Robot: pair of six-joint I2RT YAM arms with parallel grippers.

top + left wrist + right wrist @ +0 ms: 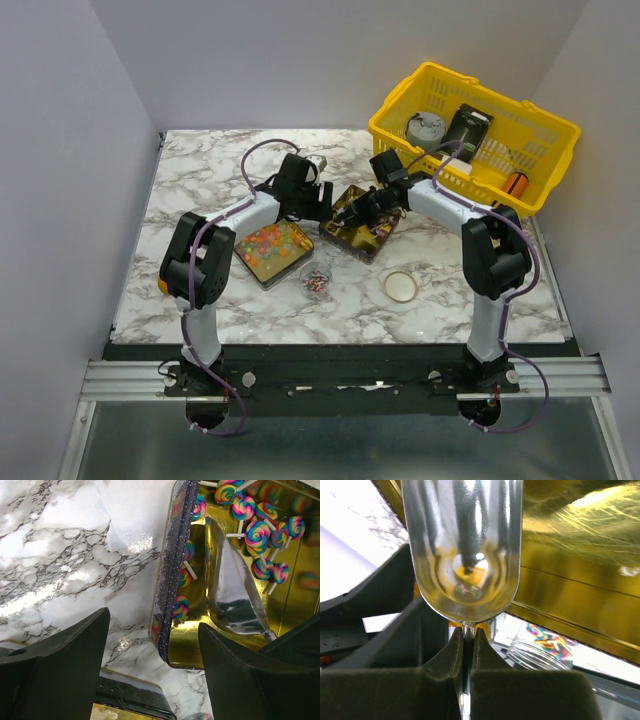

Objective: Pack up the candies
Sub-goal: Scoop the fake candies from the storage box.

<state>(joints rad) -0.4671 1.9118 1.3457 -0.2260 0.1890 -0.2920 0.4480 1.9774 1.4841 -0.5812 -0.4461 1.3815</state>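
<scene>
The candies (270, 243), tiny round sweets in orange, red, yellow and green, fill a shallow square tin (252, 262) left of centre in the top view. Different sweets, purple, pink, blue, orange and white, sit in a small clear glass jar (318, 281) just below and to the right of that tin. The jar also shows at the lower right of the right wrist view (545, 648).

Above the jar lies a gold-lined rectangular tin (372, 243) with a dark speckled outer wall (172, 565), holding rainbow swirl lollipops (257, 532). A shiny metal scoop (232, 590) rests inside it. The right gripper (467, 630) is clamped tight on the thin handle of the metal scoop (465, 545), its bowl over the gold floor.

The left gripper (152, 620) hangs with its fingers wide apart and nothing held, by the left corner of the gold-lined tin.

A round pale lid (400, 287) lies to the right of the jar on the white marble-patterned table (200, 180). A yellow plastic basket (395, 115) stands at the upper right.
</scene>
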